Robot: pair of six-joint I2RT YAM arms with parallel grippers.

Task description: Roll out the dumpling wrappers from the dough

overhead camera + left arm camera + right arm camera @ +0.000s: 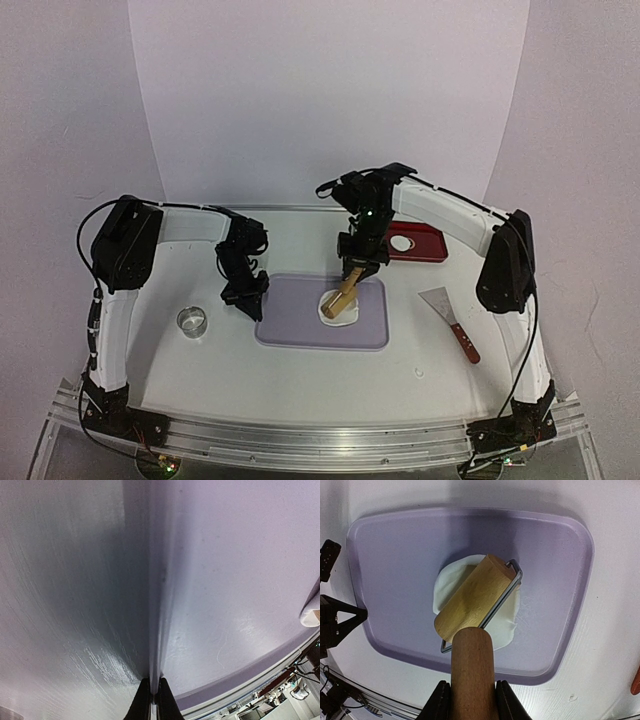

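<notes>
White dough [447, 582], lilac tray [395, 555], tan roller [475, 595]

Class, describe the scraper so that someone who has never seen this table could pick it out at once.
Start at the purple mat in the middle of the white table. Look just off its right edge, nearer the arms' bases than the red tray: there lies the scraper. It alone has a flat, silvery, fan-shaped blade on a reddish handle.
</notes>
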